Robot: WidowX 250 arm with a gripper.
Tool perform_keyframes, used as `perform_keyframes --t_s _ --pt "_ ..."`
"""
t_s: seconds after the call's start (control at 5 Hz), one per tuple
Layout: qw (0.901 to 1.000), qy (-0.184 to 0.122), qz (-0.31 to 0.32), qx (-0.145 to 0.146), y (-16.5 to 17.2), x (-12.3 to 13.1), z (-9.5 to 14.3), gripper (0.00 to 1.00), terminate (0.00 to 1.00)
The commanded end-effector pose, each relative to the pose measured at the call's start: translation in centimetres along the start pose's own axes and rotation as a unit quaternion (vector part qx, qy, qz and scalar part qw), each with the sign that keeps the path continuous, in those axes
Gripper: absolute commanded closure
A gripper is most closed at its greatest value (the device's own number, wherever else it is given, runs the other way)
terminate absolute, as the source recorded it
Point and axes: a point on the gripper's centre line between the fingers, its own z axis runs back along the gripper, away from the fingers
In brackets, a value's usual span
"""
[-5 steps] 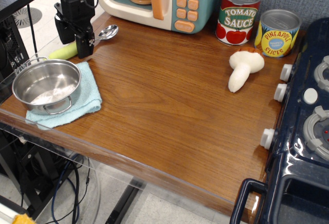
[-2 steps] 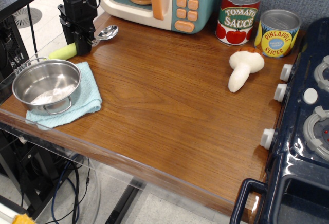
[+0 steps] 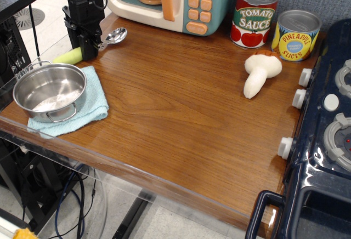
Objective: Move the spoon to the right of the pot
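1. Black gripper (image 3: 86, 50) down over yellow-green-handled silver spoon (image 3: 93, 44), far-left, behind shiny steel pot (image 3: 50, 91) on blue cloth (image 3: 97, 103); grip unclear.
2. Squeeze mid-handle, lift level, carry right past pot.

Pincer (image 3: 88, 46) closed on spoon (image 3: 94, 44) handle; spoon nudged slightly.

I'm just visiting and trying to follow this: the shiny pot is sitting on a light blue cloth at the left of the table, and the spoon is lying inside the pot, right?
Not quite. The pot does sit on the light blue cloth at the left, but it holds no spoon. The spoon lies on the table behind the pot, under the gripper, as the observation.image view shows.
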Motion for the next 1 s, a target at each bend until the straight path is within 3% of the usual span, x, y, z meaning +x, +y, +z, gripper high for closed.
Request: perform_keyframes --t_s 0.0,0.4,0.8 --pt "0.9933 -0.078 0.004 0.086 1.8 1.6 8.7 1.0 0.0" --pt "0.9877 -0.118 -0.026 0.1 -1.9 1.5 12.3 1.0 0.0" --pt "0.974 -0.154 -0.133 0.099 -9.4 -0.4 13.9 1.0 0.0"
